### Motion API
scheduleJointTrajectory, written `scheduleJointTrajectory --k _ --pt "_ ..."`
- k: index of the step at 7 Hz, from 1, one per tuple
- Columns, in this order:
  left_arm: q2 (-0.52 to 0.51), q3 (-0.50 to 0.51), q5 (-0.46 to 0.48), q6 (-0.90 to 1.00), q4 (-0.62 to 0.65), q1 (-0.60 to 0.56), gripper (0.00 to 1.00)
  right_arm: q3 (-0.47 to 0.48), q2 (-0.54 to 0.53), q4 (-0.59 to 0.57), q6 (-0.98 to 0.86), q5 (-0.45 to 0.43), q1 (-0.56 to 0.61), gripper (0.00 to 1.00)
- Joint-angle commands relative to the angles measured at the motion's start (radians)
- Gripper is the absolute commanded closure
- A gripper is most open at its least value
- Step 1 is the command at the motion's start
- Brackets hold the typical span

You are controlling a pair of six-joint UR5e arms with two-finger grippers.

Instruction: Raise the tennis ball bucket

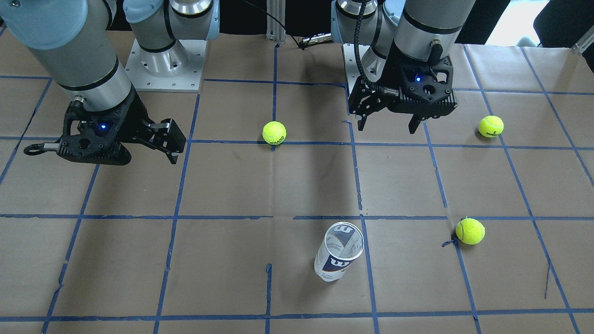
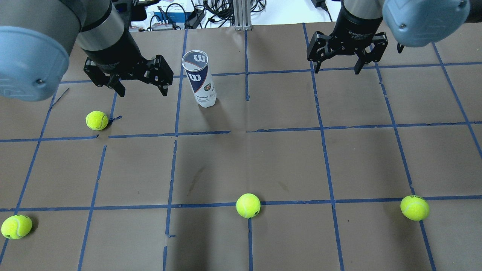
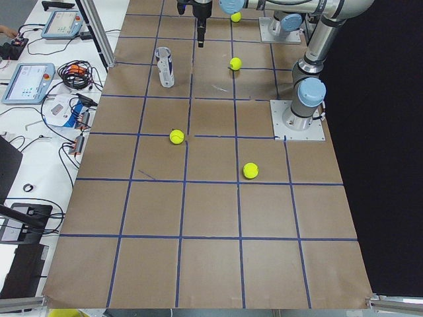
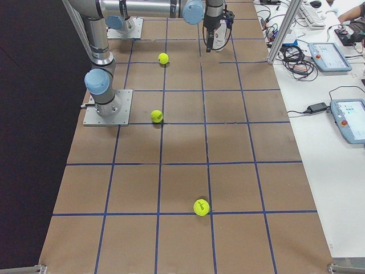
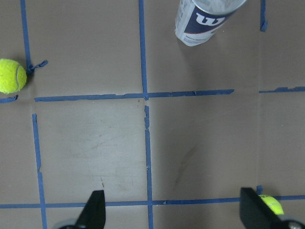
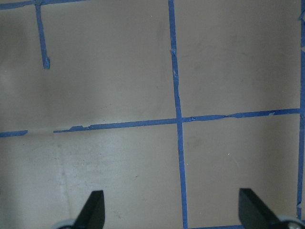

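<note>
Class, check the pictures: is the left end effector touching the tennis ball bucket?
Apart. The exterior front-facing view shows the left end effector hanging open, with bare table between it and the upright tennis ball bucket.

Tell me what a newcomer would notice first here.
The clear tennis ball bucket stands upright on the far side of the table, below and clear of the open left claw, untouched. Four bright tennis balls lie scattered over the blue-taped table, and the right claw hangs open, well away.
</note>
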Motion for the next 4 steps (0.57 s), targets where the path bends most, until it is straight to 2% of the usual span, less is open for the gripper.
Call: scheduleJointTrajectory --k 1,4 --pt "0.014 -0.016 0.002 -0.011 -0.013 0.003 0.00 0.000 -0.001 0.001 0.001 -0.001 -0.002 0.00" --pt "0.010 -0.004 0.002 -0.011 -0.011 0.010 0.00 -0.003 -0.001 0.004 0.004 -0.003 -0.003 0.00"
